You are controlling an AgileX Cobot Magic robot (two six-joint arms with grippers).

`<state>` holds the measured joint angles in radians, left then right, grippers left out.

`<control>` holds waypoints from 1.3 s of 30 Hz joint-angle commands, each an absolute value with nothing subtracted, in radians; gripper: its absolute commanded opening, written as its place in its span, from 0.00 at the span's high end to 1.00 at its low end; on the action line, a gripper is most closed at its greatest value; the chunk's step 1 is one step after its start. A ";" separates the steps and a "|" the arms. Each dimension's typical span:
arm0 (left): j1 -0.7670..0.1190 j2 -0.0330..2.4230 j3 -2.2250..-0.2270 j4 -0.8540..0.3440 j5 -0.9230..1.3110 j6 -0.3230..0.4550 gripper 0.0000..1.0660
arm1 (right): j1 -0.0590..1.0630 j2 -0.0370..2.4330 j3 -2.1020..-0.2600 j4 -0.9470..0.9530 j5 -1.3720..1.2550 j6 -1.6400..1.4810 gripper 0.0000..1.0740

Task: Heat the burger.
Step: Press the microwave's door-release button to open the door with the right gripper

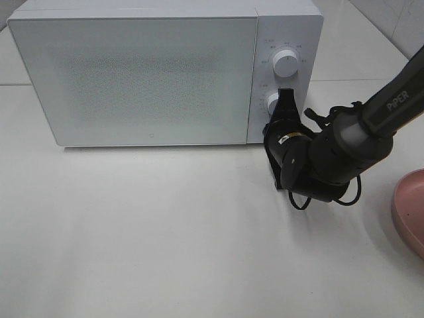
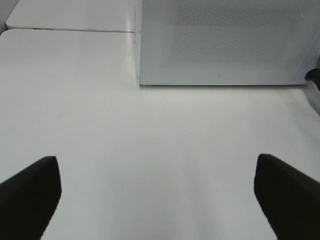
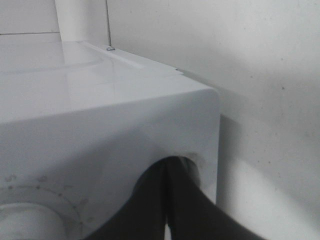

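The right gripper (image 1: 286, 98), pressed together, is touching the lower knob (image 1: 270, 103) of the microwave (image 1: 152, 73) just ahead; the left gripper (image 2: 157, 175) is hovering spread.

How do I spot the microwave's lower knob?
The white microwave at the table's back has two round white knobs stacked right of its door. Yours is the lower knob, with the black right tool at it; the upper knob stands clear.
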<state>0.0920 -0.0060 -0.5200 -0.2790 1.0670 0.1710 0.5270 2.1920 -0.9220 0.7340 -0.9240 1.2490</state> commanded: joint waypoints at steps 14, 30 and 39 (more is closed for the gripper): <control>0.093 -0.024 -0.518 -0.269 1.073 0.167 0.08 | 0.500 2.234 -1.063 0.655 -1.217 1.245 1.00; 0.093 -0.024 -0.518 -0.270 1.073 0.167 0.08 | 0.515 2.189 -0.984 0.641 -1.076 1.259 1.00; 0.093 -0.024 -0.518 -0.270 1.073 0.167 0.08 | 0.515 2.129 -0.916 0.632 -0.955 1.246 1.00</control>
